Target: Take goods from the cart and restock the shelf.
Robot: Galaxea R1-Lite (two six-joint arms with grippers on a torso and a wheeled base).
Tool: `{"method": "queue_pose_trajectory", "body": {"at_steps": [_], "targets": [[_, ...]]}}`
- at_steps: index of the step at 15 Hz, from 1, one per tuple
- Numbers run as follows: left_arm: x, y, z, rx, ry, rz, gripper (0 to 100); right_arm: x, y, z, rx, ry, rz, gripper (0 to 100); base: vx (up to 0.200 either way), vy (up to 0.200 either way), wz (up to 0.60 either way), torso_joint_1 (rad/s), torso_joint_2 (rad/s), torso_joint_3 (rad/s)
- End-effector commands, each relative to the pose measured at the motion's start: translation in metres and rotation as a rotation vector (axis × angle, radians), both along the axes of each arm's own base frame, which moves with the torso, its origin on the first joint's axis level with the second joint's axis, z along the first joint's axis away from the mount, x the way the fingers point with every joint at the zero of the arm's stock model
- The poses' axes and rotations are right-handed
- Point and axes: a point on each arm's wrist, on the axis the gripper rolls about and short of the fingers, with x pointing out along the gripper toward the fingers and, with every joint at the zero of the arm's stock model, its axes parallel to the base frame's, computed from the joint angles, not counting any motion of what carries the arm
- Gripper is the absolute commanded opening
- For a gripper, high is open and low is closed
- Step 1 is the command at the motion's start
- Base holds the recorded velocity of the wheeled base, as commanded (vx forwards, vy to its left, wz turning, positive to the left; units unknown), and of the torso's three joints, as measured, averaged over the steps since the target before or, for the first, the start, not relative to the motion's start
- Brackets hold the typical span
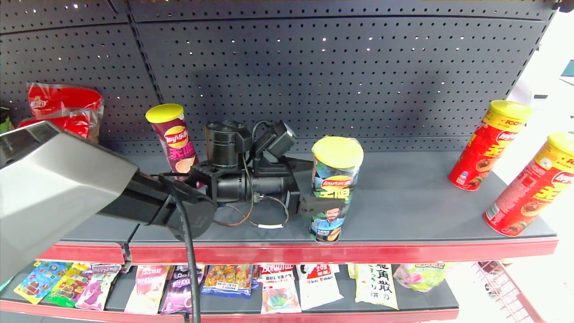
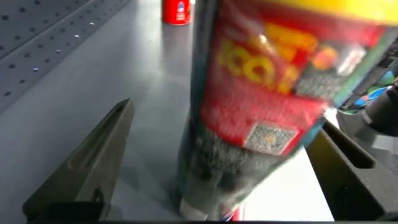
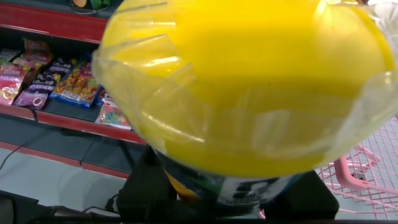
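Placement looks like the step in hand. Blue-green crisp tube point(image 1: 335, 188) stands upright on the upper shelf point(image 1: 403, 197), near the red front lip point(image 1: 403, 250), between the fingers of the left gripper point(image 2: 221, 118). Jaws are spread. In the left wrist view one finger point(image 2: 93, 162) stands apart from the tube, with bare shelf showing in the gap. The other finger sits just beside it; can't confirm contact. My read: the tube's base carries it, not the gripper. The side-on approach makes sense, since the arm comes in low along the shelf from the robot's left.

Right gripper point(image 3: 224, 200) pinches a second crisp tube point(image 3: 249, 81), yellow lid toward the wrist camera, dark fingers on either side of the body below the lid. It hangs off the shelf, with the pink cart point(image 3: 367, 180) behind it and the lower shelf's snack packets point(image 3: 68, 81) further back. Likely staged as next in line.

Around:
- Purple crisp tube point(image 1: 172, 137) is just behind the left arm's wrist, near the pegboard back point(image 1: 358, 67). Watch this one on retreat; a sideways swing could clip it.
- Rear red crisp tube point(image 1: 489, 143) and front red crisp tube point(image 1: 531, 184) are well apart to the right, the front one at the shelf corner.
- Red bag point(image 1: 63, 107) is far left against the pegboard.
- Open deck between the blue-green tube and the red ones looks like room for the second tube.
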Motion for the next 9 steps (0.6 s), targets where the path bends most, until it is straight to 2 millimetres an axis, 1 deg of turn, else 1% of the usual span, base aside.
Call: {"method": "queue_pose_trajectory", "body": {"at_steps": [1, 3, 5, 9], "targets": [[-0.001, 0.013, -0.007, 0.002, 0.003, 0.025, 100, 0.000, 0.000, 0.000, 0.000, 0.000, 0.002, 0, 0.000, 0.000, 0.00, 0.000, 0.00, 0.000], [-0.003, 0.022, -0.010, -0.006, -0.005, 0.043, 100, 0.000, 0.000, 0.000, 0.000, 0.001, 0.002, 0, 0.000, 0.000, 0.00, 0.000, 0.00, 0.000], [-0.009, 0.039, -0.007, -0.009, -0.007, 0.073, 100, 0.000, 0.000, 0.000, 0.000, 0.001, 0.002, 0, 0.000, 0.000, 0.00, 0.000, 0.00, 0.000], [-0.024, 0.051, 0.003, -0.013, -0.010, 0.085, 100, 0.001, 0.000, -0.002, -0.002, 0.009, 0.004, 0, 0.000, 0.000, 0.00, 0.000, 0.00, 0.000]]}}
